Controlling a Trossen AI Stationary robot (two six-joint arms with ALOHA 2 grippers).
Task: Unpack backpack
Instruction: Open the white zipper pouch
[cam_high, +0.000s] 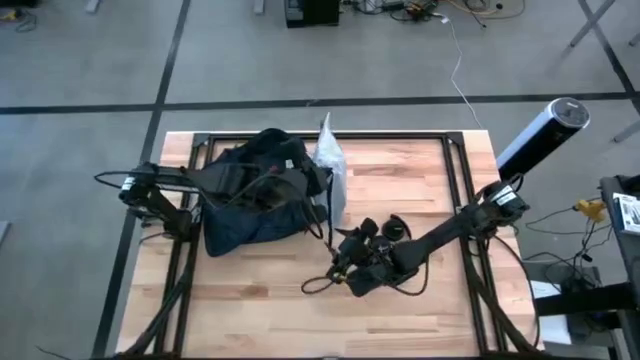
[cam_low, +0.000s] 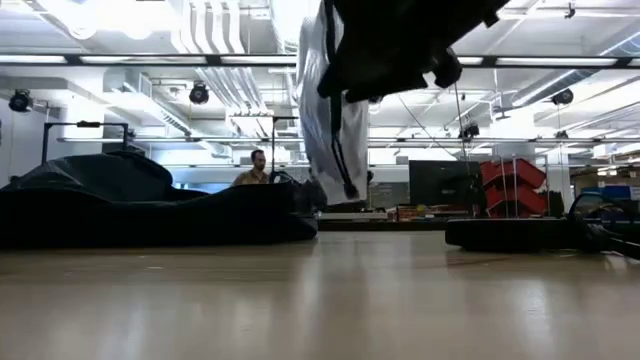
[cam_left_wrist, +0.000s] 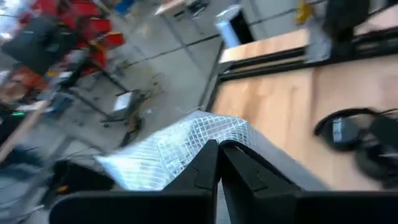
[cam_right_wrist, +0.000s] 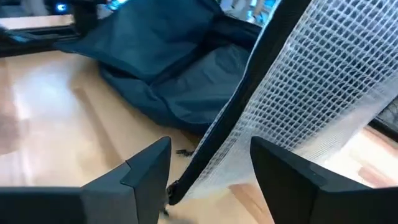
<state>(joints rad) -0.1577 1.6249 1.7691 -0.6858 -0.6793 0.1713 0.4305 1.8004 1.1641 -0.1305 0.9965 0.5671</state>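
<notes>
The dark navy backpack lies slumped on the table's left half. My left gripper reaches over it from the left and is shut on a silvery-grey mesh pouch. Black headphones lie on the table right of the backpack. My right gripper stands open beside the headphones, facing the backpack. The pouch hangs just ahead of its fingers; whether they touch it I cannot tell. My left gripper pinches the pouch near its upper edge between its two shut fingers, coming from the table's left side over the backpack. The pouch hangs upright below the fingers, and its lower end is clear of the table.
Black frame rails run along the table's far and side edges. Black cables loop from my right arm near the headphones. A silver-and-black cylinder stands off the table's right corner. A person sits far behind.
</notes>
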